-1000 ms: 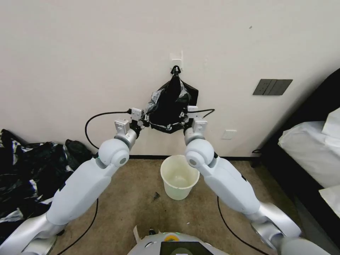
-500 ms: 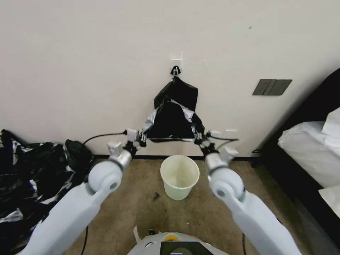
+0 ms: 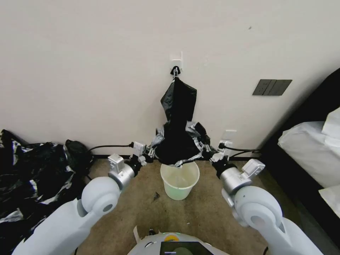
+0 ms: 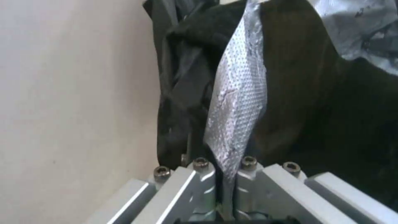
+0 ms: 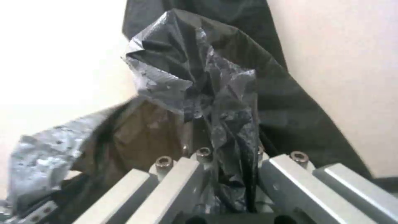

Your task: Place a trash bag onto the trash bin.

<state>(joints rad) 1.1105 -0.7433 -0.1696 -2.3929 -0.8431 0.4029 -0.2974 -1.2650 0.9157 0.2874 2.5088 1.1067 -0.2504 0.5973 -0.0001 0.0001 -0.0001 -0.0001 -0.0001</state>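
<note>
Your trash bag (image 3: 179,141) hangs between your two tools, its open lower edge stretched just above the trash bin (image 3: 179,180) on the floor. Judge it light, limp and slippery: thin film that will stretch or tear if pulled hard, so hold it at the mouth's opposite edges. The left tool (image 3: 148,153) is clenched on one edge, the right tool (image 3: 209,153) on the other, film pinched between each pair of jaws. No brand, label or writing is readable.
</note>
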